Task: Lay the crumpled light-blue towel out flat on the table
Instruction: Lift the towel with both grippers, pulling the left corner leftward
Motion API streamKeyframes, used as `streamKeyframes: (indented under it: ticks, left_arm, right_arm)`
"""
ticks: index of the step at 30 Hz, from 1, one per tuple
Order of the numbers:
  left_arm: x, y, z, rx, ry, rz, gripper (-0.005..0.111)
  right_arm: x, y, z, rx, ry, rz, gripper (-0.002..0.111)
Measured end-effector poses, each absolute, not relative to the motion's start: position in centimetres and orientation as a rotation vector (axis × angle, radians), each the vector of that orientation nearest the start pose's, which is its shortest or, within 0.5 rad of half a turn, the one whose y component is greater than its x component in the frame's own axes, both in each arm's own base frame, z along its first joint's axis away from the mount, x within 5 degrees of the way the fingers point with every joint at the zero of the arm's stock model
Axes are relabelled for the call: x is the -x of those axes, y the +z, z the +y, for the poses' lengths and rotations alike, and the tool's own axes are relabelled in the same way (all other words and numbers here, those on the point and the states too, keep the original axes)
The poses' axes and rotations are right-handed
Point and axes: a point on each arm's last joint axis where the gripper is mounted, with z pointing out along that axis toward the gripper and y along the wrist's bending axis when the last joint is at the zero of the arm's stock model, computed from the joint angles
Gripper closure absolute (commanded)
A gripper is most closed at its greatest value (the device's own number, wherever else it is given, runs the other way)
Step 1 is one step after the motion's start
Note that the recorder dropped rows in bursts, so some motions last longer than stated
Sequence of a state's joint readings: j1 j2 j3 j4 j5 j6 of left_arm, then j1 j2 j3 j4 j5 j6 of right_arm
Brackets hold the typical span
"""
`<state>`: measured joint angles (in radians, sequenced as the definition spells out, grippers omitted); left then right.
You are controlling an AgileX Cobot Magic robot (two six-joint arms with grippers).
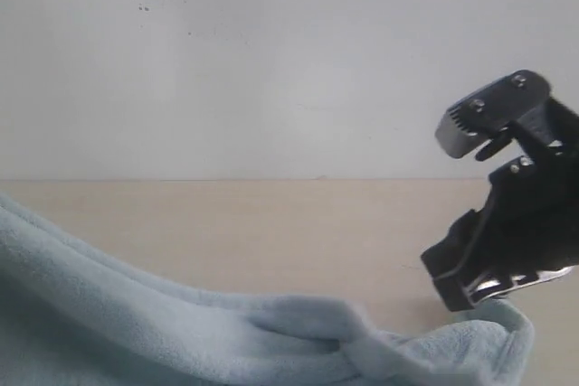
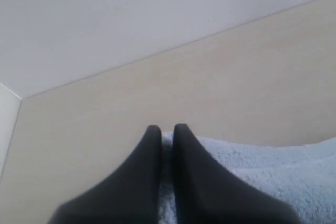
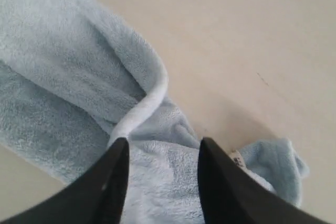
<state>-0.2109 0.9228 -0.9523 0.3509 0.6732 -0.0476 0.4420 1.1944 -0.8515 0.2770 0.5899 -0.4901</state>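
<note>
The towel point(image 1: 181, 332) lies bunched on the table point(image 1: 271, 223). The left claw point(image 2: 167, 129) pinches its edge; the right claw point(image 3: 163, 148) is wide over a corner. Next it likely needs to grab there.

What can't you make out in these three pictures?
- Full outline of the towel: exterior view, cut off by the bottom and left edges.
- Lettering on the tag: right wrist view, too small and blurred.
- The left gripper: outside the exterior view's frame.

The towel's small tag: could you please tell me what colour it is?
The tag is white, clearest in the right wrist view.
</note>
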Motion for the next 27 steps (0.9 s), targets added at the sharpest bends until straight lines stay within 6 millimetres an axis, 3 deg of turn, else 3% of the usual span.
streamKeyframes:
  ticks: [3,7,10,15,19,23,27]
  left_arm:
    - [-18.1,37.5,-1.8,-0.327,0.248,2.1,0.103]
    - [-18.0,37.3,-1.7,-0.324,0.257,2.133,0.103]
    - [-17.9,37.1,-1.6,-0.323,0.26,2.147,0.103]
    - [-18.0,36.3,-1.7,-0.335,0.257,2.153,0.103]
    - [-18.2,35.5,-1.9,-0.349,0.25,2.147,0.103]
    - [-18.2,35.2,-1.9,-0.354,0.247,2.142,0.103]
    - [-18.3,35.3,-1.9,-0.354,0.246,2.138,0.103]
  right_arm:
    - [-22.6,27.1,12.8,0.937,0.27,2.266,0.069]
    - [-24.4,24.7,13.1,0.998,0.16,2.336,0.069]
    - [-25.2,24.4,12.3,0.98,0.005,2.353,0.069]
    - [-26.1,24.3,9.8,0.796,-0.182,2.442,0.069]
    - [-24.8,23.3,9.6,0.752,-0.087,2.61,0.069]
    - [-22.2,20.7,10.3,0.812,0.112,2.753,0.069]
    - [-19.9,18.0,9.7,0.848,0.166,2.847,0.069]
